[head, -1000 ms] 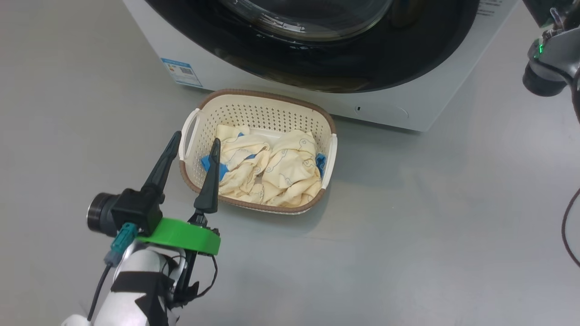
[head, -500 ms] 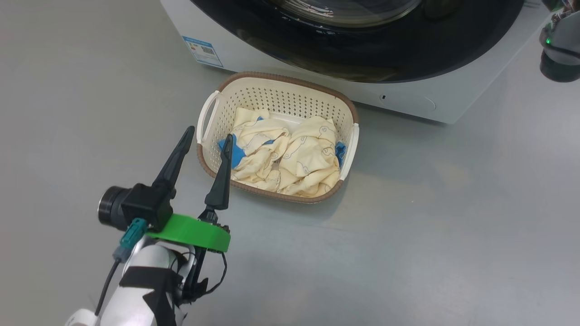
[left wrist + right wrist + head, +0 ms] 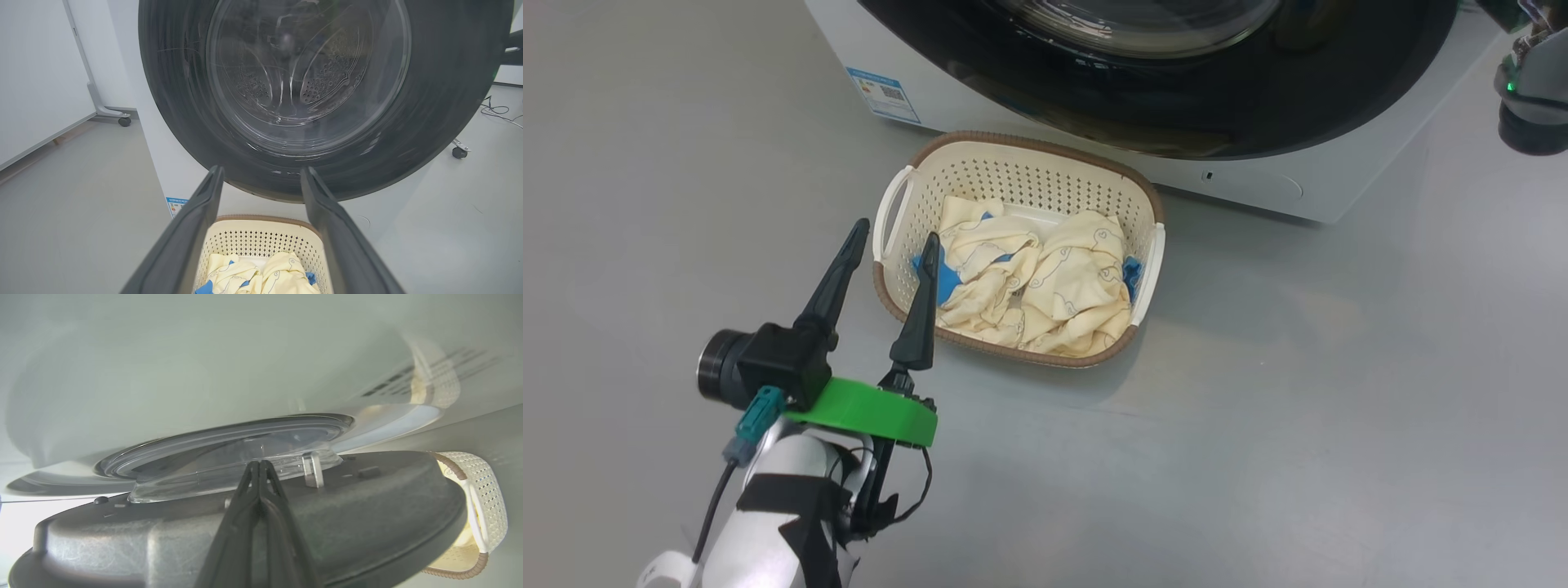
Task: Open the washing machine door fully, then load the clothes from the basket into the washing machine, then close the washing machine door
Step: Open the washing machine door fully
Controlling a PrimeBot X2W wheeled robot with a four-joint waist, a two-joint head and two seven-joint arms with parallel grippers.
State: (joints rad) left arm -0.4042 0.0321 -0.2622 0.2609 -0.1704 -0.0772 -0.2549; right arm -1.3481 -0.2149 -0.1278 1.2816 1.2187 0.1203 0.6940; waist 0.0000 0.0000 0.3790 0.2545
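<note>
At the lower left, the left gripper (image 3: 894, 237) hovers above the floor (image 3: 645, 204) with its jaws spread wide and empty, one fingertip over the near-left rim of the basket (image 3: 1021, 175). The basket sits on the floor just in front of the washing machine (image 3: 1258, 192), with the clothes (image 3: 1054, 286) crumpled inside it. Above it, the washing machine door (image 3: 1176, 122) stands partly open. On the right, the right gripper (image 3: 258, 465), jaws pressed together on nothing, lies along the door's grey inner face, its tips near the glass.
</note>
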